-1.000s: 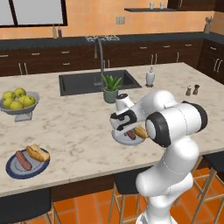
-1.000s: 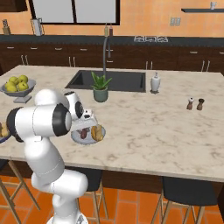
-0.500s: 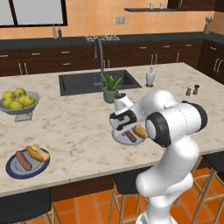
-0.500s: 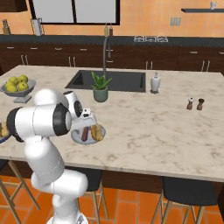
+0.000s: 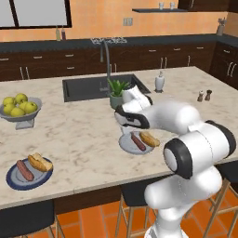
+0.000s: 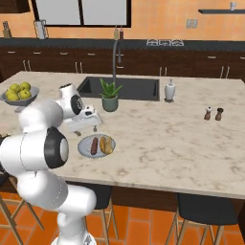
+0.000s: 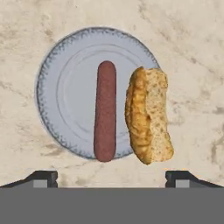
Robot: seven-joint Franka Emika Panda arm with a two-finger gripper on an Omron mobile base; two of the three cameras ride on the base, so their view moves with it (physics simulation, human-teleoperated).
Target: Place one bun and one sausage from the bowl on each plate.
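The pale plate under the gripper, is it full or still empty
Full. The pale plate holds a sausage and a bun, the bun overhanging its rim; the open gripper holds nothing.

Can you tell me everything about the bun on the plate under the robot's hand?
The bun is golden-brown and crusty on one side, pale and crumbly on the other. It lies lengthwise beside the sausage, apart from it, on the pale plate. Its outer edge hangs over the plate's rim above the marble counter. Nothing grips it.
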